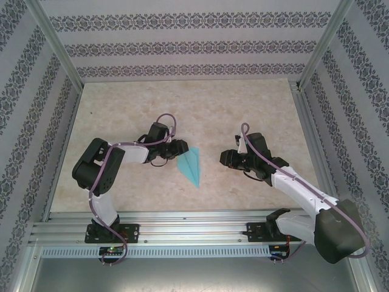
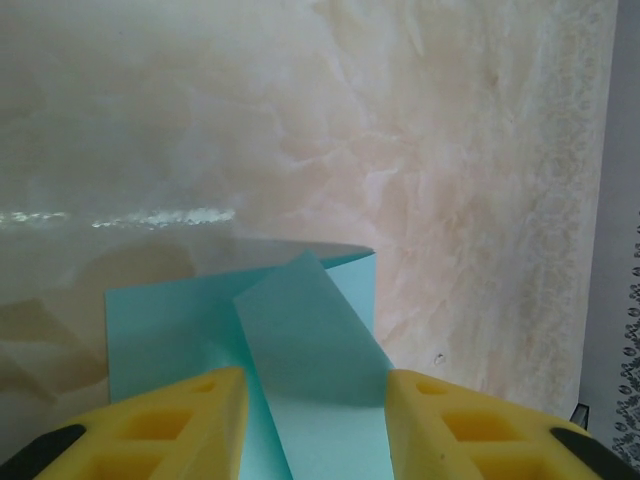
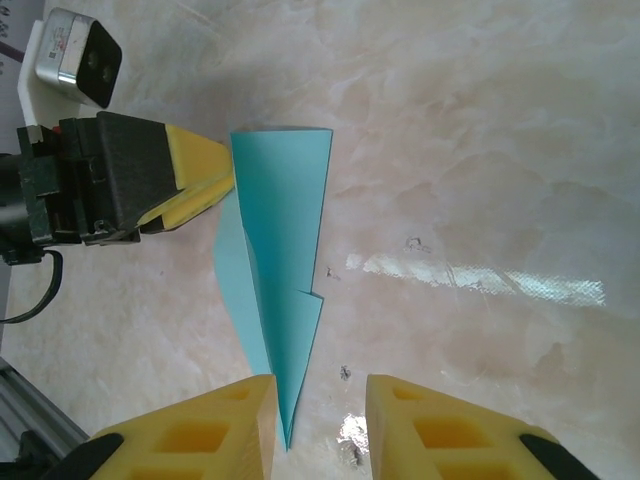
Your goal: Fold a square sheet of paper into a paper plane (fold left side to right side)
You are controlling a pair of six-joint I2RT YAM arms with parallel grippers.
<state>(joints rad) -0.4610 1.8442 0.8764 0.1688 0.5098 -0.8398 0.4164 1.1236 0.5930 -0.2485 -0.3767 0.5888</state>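
Left claw (image 2: 315, 382) sits at about 9 o'clock of the paper plane (image 1: 192, 165). Its jaws are partway open with a raised flap (image 2: 305, 330) of the wide tail end running between them. It looks straddled rather than pinched.

The plane lies mid-counter (image 1: 243, 109), a touch toward 6 o'clock, nose aimed near 6. It's a slim turquoise dart with layered creases and one little step along an edge.

Right claw (image 3: 320, 388) sits at 3 o'clock, jaws half open and gripping nothing, pointed at the plane.

Looks like late wing folding to me. Next, I'd guess that flap needs laying over and pressing flat without skidding the paper.
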